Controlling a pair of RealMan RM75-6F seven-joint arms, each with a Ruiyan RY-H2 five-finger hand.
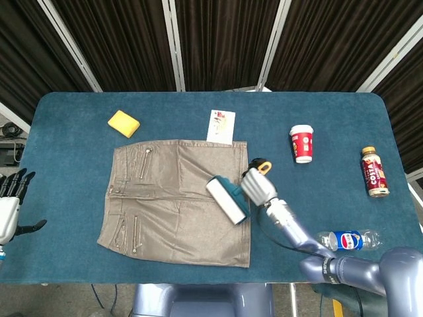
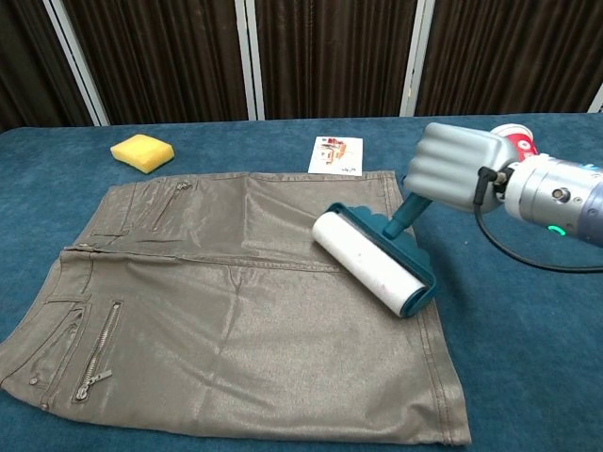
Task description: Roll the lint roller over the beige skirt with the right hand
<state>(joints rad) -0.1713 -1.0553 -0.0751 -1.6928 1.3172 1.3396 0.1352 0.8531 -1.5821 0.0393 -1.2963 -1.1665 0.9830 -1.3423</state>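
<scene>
The beige skirt (image 1: 172,191) (image 2: 217,311) lies flat on the blue table, waistband to the left. My right hand (image 1: 257,185) (image 2: 454,168) grips the teal handle of the lint roller (image 1: 226,200) (image 2: 372,260). Its white roll rests on the skirt's right part, near the hem edge, lying diagonally. My left hand (image 1: 9,210) hangs at the far left edge of the head view, off the table, fingers apart and holding nothing.
A yellow sponge (image 1: 123,123) (image 2: 142,152) and a small card (image 1: 221,126) (image 2: 336,154) lie behind the skirt. A red paper cup (image 1: 302,143) (image 2: 516,143), a brown drink bottle (image 1: 375,172) and a water bottle (image 1: 347,240) are on the right side.
</scene>
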